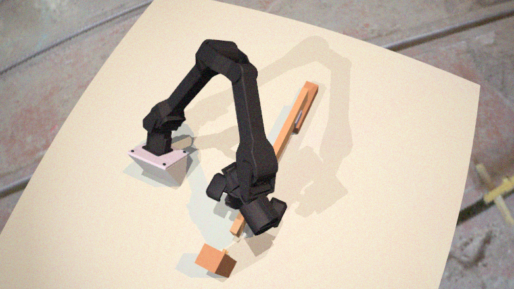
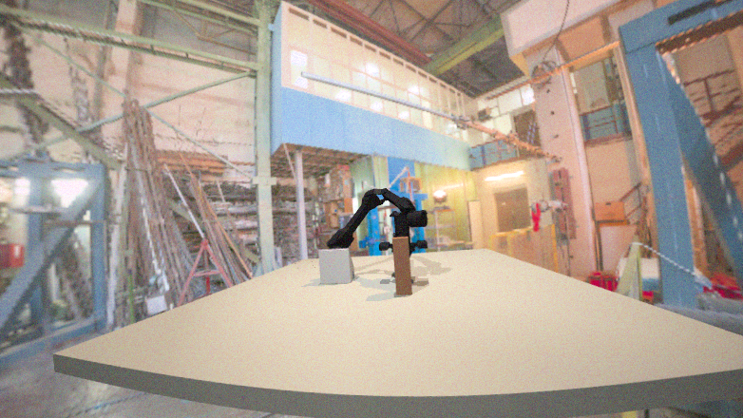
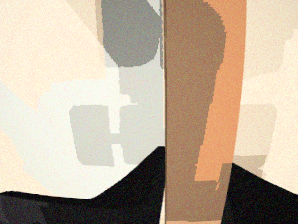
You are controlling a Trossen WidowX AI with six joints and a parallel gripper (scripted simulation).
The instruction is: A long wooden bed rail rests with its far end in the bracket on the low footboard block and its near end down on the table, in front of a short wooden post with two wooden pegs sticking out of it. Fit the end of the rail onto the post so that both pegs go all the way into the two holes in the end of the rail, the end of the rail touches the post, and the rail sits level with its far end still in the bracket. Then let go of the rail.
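The long orange rail (image 1: 284,140) (image 3: 235,75) runs from the low footboard block (image 1: 312,100) at the upper right toward the post (image 1: 211,257) (image 2: 402,266). Its far end lies at the block; the bracket seat is not clear. Its near end shows beyond the gripper, with a visible gap to the post. How high that end stands is hard to tell. A small peg (image 1: 225,251) sticks out of the post toward the rail; the second peg is not distinct. My gripper (image 3: 180,153) is shut on the rail near its near end. The fingertips are hidden in the top view. The rail's holes are not visible.
The arm's base stands on a pale block (image 1: 158,157) (image 2: 335,266) left of the rail. The arm arches over the table (image 1: 388,150) (image 2: 467,337) between base and rail, hiding part of the rail. A small lilac piece (image 1: 298,117) shows beside the footboard block.
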